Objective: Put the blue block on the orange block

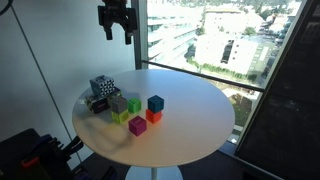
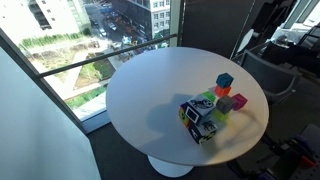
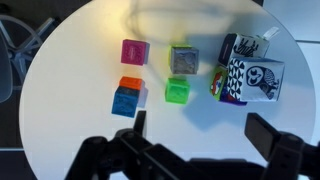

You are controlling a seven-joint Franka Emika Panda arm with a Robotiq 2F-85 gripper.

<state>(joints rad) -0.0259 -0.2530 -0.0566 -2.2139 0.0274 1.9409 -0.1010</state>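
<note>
Carefully now: gripper high up, jaws wide apart, well clear of the orange block touching the blue block.

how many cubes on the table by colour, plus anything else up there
blue block: 1
orange block: 1
magenta cube: 1
grey cube: 1
green cube: 1
yellow-green cube: 1
patterned box: 3
Total: 9

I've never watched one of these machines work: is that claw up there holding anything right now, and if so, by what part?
Nothing is held. The claw hangs open and empty, high above the table. The blue block sits on the orange block, untouched.
</note>
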